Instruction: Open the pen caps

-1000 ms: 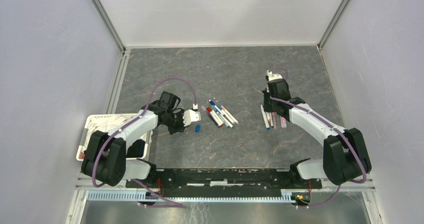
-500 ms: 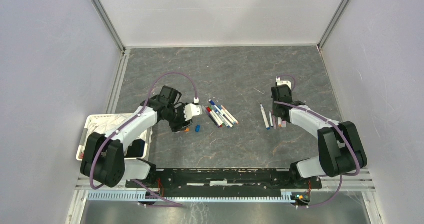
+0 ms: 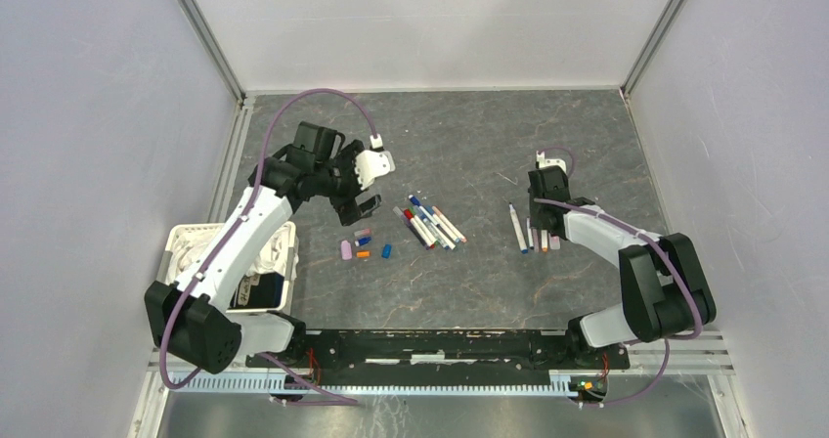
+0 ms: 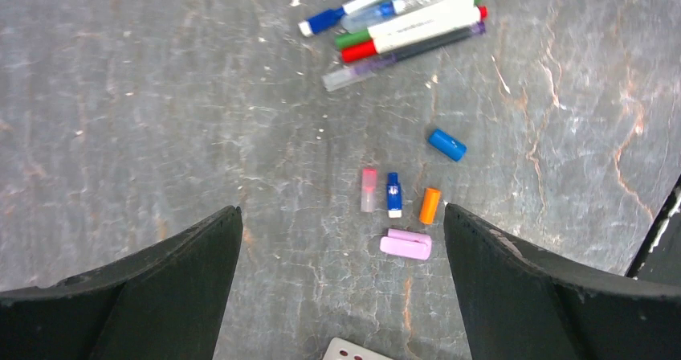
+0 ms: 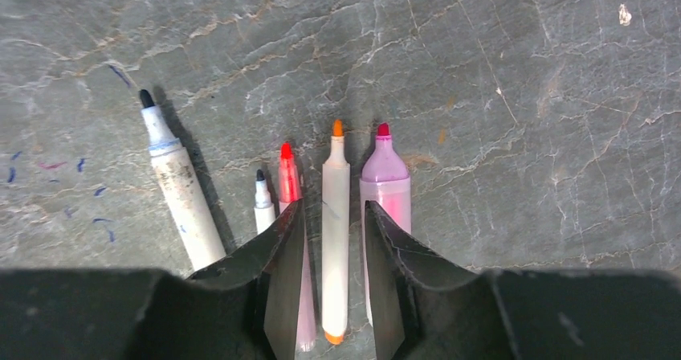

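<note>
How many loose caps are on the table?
5: blue cap by the pens; pink cap, dark-blue cap, orange cap in a row; lilac cap nearby. Others may be hidden.

Left wrist: pens (image 4: 417, 22) run off the top edge, far ends unseen. White scrap (image 4: 359, 350) cut by the bottom edge — unidentifiable.
Right wrist: fingers (image 5: 281, 280) cover the tails of the small white pen (image 5: 287, 175) and pink pen (image 5: 385, 183).
Top view: tray (image 3: 172, 245) contents unreadable — left arm (image 3: 244, 233) lies across it.

pen caps (image 4: 405, 244): five loose, clustered | pens (image 5: 336, 215): five uncapped, parallel
</note>
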`<state>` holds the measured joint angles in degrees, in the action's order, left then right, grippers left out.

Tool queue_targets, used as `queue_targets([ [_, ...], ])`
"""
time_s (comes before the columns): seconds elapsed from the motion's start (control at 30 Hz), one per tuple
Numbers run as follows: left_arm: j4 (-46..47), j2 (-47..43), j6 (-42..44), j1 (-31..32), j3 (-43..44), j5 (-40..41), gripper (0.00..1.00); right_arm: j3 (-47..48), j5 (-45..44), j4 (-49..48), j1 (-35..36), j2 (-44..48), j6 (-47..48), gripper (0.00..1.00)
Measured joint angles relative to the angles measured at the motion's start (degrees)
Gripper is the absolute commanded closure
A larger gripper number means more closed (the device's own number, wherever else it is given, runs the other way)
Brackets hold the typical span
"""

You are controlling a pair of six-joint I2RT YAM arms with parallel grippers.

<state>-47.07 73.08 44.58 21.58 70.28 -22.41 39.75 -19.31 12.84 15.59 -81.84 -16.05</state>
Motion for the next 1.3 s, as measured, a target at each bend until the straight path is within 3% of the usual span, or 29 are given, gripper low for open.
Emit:
queue_targets([
  [0.2,1.95,-3.98,-5.20,-1.40,0.55,2.93,0.00,1.53,3.04,0.07,1.55,4.17,0.00,0.60],
  [0.37,2.43,-4.17,-7.02,-1.75,0.63,2.84,0.00,3.93,8.59,-2.32,9.07,4.48,1.66,0.65],
  [0.53,1.84,-1.18,-7.32,-1.75,0.61,2.82,0.00,10.08,14.93,-3.80,16.59,-1.86,4.48,0.76],
  [0.63,1.75,-1.22,-7.87,-1.75,0.61,2.75,0.00,12.39,16.87,-4.28,20.11,-5.60,5.42,0.77],
  [0.93,1.73,-1.22,-9.35,-2.32,0.59,1.44,0.00,16.31,19.21,-4.59,22.95,-15.61,6.34,0.80],
  [1.3,1.75,-0.63,-10.12,-2.86,-0.61,0.66,0.00,16.39,19.80,-5.07,23.69,-18.64,6.51,0.81],
])
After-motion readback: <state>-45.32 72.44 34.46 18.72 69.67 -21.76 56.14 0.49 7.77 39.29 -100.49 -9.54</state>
